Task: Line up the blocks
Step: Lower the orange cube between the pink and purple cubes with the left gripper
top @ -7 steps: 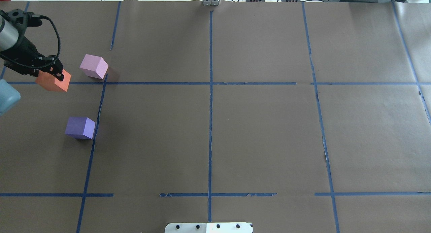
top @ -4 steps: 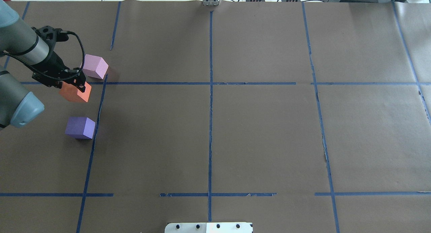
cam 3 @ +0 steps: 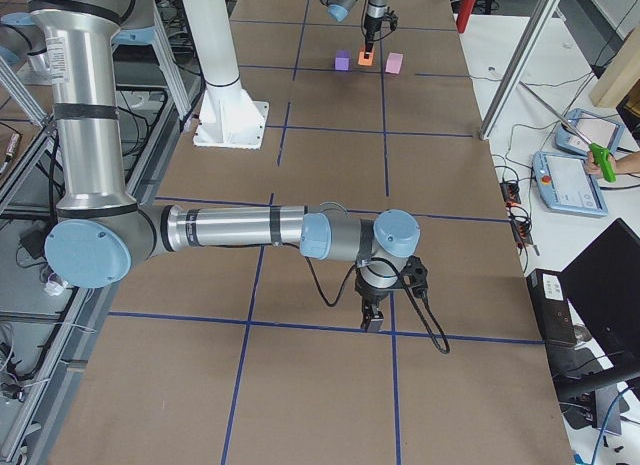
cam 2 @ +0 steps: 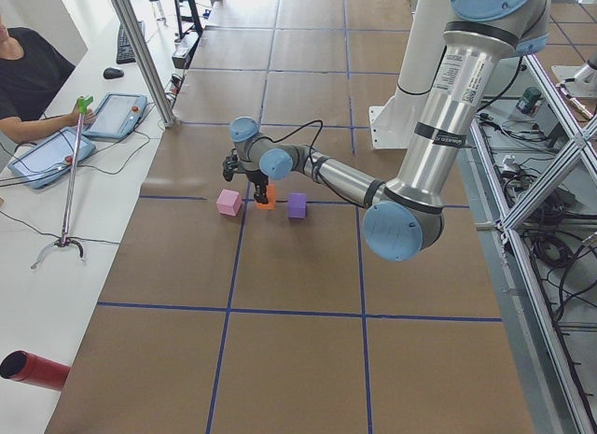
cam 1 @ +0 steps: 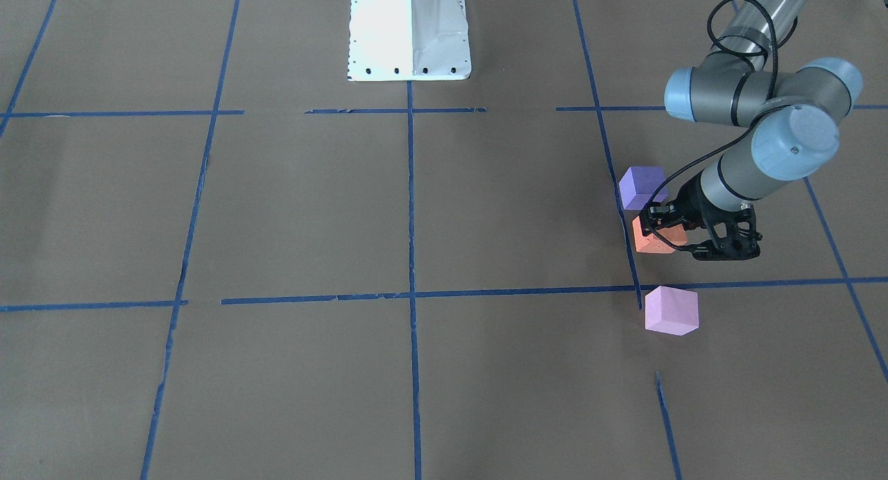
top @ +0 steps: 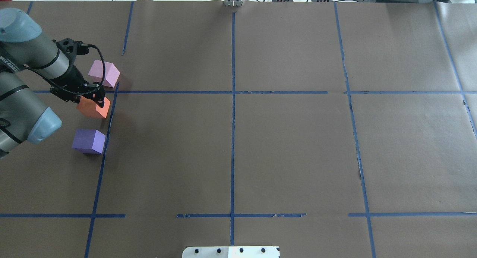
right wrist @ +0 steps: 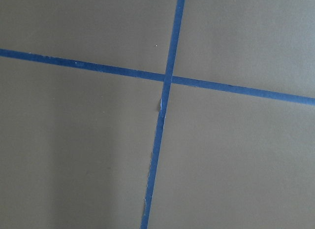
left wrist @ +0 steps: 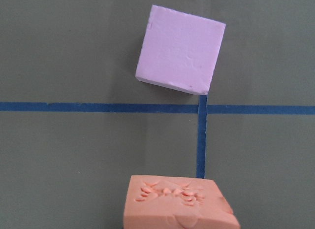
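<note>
Overhead exterior view: my left end effector (top: pixel 94 96) is clenched on the orange block (top: pixel 94 109), gripping it from above by opposite side faces. The block is at the left end of the desk (top: pixel 261 146), between the pale pink-lilac block (top: pixel 105 73) farther out and the blue-violet block (top: pixel 88 141) nearer my base. It touches neither. All three sit just left of a blue tape line (top: pixel 110 116). The orange block is held clear of the desk.

Handling, my judgement: the left wrist view shows small dents pressed into the orange block's top face (left wrist: pixel 170 192), so the material looks like soft foam that marks under pressure. It's probably very light, with a matte surface and decent friction, so slip is unlikely. A hard squeeze would deform it and could skew it on release. Best hold is flat on two parallel side faces, centred and not on corners. The pink-lilac block (left wrist: pixel 181 49) sits rotated to the tape, so I'd have to turn my wrist to grip it square. A nudge would likely shift any of these blocks.

My right end effector (cam 3: pixel 371 323) is well above the desk, well apart from the blocks. Whether it's released or clenched I cannot tell.
</note>
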Tool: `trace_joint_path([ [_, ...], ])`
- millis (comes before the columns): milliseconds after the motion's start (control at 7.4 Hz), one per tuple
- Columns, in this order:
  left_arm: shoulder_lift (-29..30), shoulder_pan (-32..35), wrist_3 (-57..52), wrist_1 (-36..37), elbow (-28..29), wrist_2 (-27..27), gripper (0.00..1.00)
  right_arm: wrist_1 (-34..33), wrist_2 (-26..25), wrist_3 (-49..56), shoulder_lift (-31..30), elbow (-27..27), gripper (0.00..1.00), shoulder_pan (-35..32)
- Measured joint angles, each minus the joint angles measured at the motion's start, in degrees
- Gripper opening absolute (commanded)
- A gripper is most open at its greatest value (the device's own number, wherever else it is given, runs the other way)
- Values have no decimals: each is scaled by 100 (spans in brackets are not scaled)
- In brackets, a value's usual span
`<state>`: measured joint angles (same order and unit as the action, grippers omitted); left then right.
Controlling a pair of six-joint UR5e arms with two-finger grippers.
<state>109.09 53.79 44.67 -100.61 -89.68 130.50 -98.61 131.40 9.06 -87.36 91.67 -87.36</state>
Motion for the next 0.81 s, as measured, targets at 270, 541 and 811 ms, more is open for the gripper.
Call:
trace_joint_path([
  [270, 25, -7, -58, -72, 139, -22, 23, 0, 0, 0, 0, 0, 100, 0],
  [541, 13, -8, -86, -265, 290, -39, 23, 0, 0, 0, 0, 2, 100, 0],
  [811, 11, -9, -83, -459, 408, -42, 53, 0, 0, 3, 0, 2, 100, 0],
])
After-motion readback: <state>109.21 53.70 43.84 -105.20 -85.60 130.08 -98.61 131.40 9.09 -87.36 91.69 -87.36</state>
